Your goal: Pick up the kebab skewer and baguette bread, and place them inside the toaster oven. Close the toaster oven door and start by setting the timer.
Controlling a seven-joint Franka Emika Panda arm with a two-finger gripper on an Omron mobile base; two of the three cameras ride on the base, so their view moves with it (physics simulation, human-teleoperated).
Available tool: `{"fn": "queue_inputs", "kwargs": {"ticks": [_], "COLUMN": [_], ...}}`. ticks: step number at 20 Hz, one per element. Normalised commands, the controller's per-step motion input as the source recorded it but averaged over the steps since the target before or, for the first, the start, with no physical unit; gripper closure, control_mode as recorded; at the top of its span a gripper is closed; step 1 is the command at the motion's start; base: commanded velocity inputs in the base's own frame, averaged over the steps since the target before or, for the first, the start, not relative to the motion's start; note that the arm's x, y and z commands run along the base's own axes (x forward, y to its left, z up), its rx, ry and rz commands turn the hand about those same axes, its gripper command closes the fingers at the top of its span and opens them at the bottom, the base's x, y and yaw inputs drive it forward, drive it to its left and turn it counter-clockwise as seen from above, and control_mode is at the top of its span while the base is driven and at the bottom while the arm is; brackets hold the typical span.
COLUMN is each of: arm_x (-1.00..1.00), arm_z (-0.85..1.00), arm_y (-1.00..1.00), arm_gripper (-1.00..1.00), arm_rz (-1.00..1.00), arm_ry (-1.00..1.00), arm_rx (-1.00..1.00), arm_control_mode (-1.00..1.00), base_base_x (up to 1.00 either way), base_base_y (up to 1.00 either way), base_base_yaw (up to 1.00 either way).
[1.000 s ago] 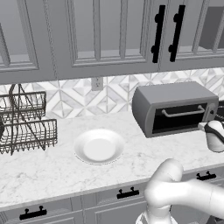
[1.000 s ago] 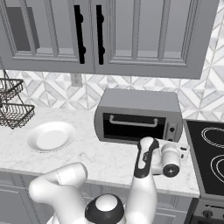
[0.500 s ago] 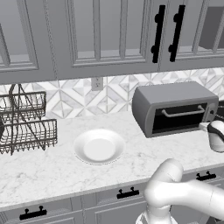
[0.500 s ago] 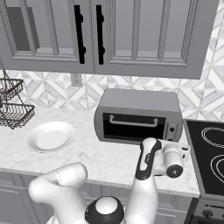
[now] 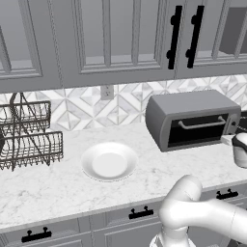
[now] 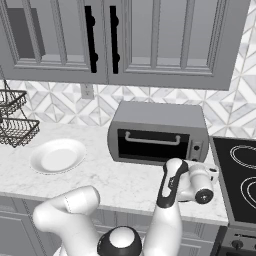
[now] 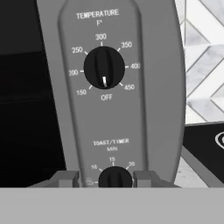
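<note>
1. Broadly, the grey upper cabinets [image 5: 120, 43] are running along the wall, over a white marble counter [image 6: 120, 182].
2. Toward the counter's right end, the toaster oven [image 6: 159, 132] is sitting with its back to the tiled wall, just beside the black stovetop [image 6: 240, 185].
3. Its toaster oven door [image 6: 152, 145] is standing shut, the pale bar handle lying across the top of the dark glass.
4. Further left, a wire dish rack [image 5: 29, 137] is standing, and a white plate [image 5: 109, 161] is lying bare between rack and oven.
5. At the oven's right end, the gripper [image 7: 115, 178] is sitting half open, fingers [image 7: 65, 178] flanking the toast/timer knob [image 7: 115, 177]; contact is hard to judge.
6. Above it, the temperature knob [image 7: 104, 68] is pointing at OFF.
</note>
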Motion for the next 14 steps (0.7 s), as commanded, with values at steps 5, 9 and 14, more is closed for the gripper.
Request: {"fn": "queue_inputs", "kwargs": {"ticks": [5,9,14], "arm_x": [0.00,0.01,0.00], "arm_z": [0.00,0.00,0.00], "arm_y": [0.00,0.00,0.00], "arm_gripper": [1.00,1.00,1.00], "arm_rz": [0.05,0.02,0.00], "arm_ry": [0.00,0.00,0.00], "arm_rx": [0.02,0.00,0.00], "arm_control_mode": [-1.00,-1.00,-1.00], "base_base_x": [0.00,0.00,0.00], "base_base_y": [0.00,0.00,0.00], "base_base_yaw": [0.00,0.00,0.00]}}
